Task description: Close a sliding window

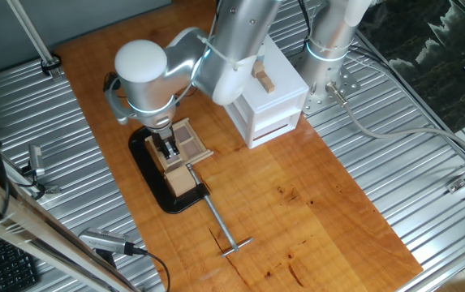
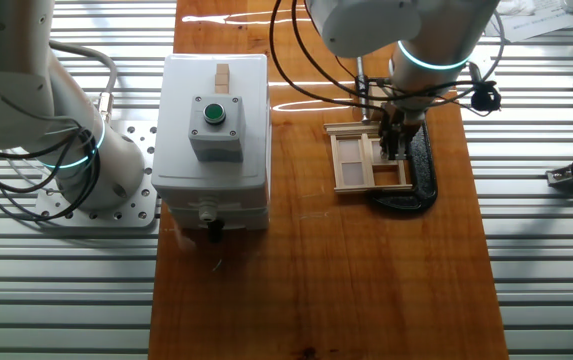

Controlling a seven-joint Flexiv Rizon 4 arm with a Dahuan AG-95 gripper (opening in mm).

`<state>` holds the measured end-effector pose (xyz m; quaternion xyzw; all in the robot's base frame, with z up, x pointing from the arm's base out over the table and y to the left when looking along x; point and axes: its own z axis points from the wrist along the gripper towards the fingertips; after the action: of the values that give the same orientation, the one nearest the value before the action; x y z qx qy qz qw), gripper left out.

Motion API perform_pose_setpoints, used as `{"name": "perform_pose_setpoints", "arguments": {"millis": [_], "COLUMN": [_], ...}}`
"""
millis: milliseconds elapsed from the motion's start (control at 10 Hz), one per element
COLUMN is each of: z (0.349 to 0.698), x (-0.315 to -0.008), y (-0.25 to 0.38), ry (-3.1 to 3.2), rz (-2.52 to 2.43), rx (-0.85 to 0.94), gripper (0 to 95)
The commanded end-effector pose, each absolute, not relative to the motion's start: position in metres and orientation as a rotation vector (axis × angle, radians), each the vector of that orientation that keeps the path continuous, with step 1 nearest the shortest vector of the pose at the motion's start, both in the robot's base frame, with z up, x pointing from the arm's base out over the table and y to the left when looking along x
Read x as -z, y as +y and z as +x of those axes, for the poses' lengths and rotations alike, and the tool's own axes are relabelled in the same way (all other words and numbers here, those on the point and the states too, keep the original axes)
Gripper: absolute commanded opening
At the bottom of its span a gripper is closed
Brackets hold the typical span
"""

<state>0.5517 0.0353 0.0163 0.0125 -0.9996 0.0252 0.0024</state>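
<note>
I am hovering my tool (image 2: 396, 140) at the sliding window (image 2: 368, 163), clamped right of the white box (image 2: 211, 125) on the bench (image 2: 366, 280); cannot tell its closure; the light, stiff, fragile frame wants gentle edge pushing

A white box (image 2: 211, 140) with a green button (image 2: 214, 112) stood on the wooden desk (image 2: 366, 280); a metal clamp bar (image 1: 222, 225) lay nearby.

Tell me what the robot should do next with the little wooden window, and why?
Probably push sideways along the rails. The gripper is down at the sliding window, fingers at its frame, and the other fixed view shows the window only partway along its wooden rails, so sliding looks unfinished.
</note>
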Motion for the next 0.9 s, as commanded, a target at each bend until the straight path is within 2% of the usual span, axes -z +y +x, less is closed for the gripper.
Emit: {"name": "perform_pose_setpoints", "arguments": {"millis": [100,900], "z": [0.5514,0.5506], "x": [-0.0168,-0.0199], "y": [0.0351,0.0343], "ry": [-3.141,-3.163], "rz": [0.034,0.025], "rx": [-0.075,-0.089], "gripper": [0.0,0.0]}}
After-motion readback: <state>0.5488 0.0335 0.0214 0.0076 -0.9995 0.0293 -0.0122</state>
